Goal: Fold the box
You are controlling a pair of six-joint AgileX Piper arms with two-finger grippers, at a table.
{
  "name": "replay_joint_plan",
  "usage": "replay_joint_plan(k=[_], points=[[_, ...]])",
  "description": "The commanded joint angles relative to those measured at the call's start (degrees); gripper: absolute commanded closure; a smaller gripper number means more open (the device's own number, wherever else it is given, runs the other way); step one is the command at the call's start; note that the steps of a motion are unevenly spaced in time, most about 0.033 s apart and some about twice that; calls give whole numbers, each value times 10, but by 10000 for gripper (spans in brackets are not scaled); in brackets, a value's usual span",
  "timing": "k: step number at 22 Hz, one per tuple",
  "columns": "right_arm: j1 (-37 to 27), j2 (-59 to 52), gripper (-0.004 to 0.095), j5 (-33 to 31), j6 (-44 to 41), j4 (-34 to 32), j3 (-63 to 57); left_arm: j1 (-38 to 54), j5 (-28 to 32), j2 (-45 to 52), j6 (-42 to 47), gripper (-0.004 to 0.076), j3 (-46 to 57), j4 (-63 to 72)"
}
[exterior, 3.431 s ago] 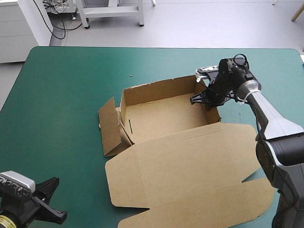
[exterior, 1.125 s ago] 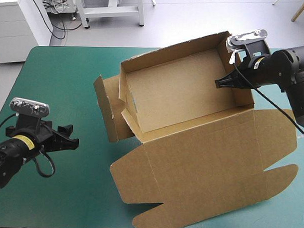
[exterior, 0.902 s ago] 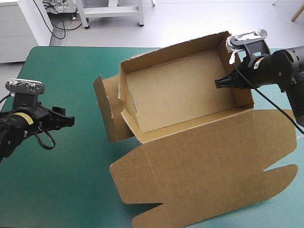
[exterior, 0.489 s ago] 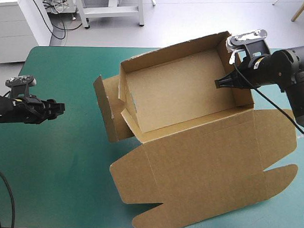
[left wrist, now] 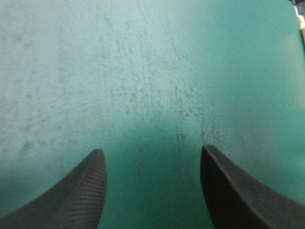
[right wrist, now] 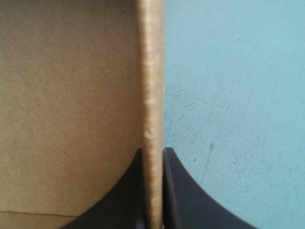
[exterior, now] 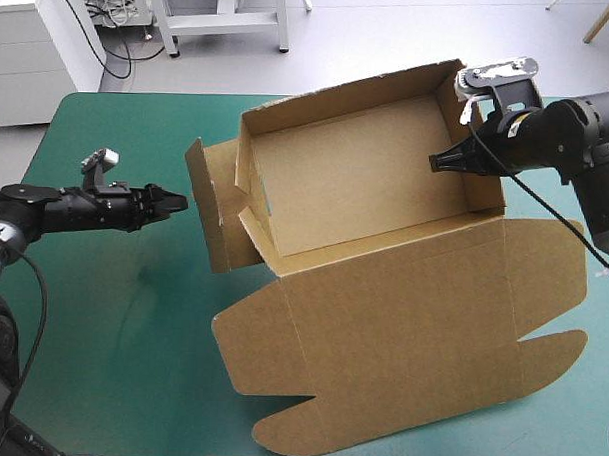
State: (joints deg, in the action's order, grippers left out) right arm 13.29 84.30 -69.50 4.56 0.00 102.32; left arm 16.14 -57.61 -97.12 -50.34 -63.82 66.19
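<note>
The right claw [exterior: 439, 161] is clenched on the right-hand wall of the brown box [exterior: 356, 185], with the board's edge pinched between its black fingers [right wrist: 176, 205]. The box is an open tray with raised walls, at the middle of the desk [exterior: 111, 321] toward the far edge. Its wide lid [exterior: 411, 342] spreads out toward the near edge. A loose side flap [exterior: 207, 225] stands out from the tray's left end. The left claw [exterior: 173, 199] is released, fingers apart, hovering over bare teal-green cover just left of that flap and apart from it.
</note>
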Motion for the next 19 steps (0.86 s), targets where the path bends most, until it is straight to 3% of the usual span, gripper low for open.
replay_joint_plan(k=[1,7,11,19], points=[[-2,-23,930,39,-9,9,19,-43,-22,2,-44,302,-12,80],[-2,-23,930,53,-9,9,19,-98,-30,-13,-80,302,-12,129],[-2,-16,930,63,-14,0,19,-105,-159,-10,-137,302,-12,224],[-2,57,930,67,-24,5,19,-127,-159,52,-139,302,-12,223]])
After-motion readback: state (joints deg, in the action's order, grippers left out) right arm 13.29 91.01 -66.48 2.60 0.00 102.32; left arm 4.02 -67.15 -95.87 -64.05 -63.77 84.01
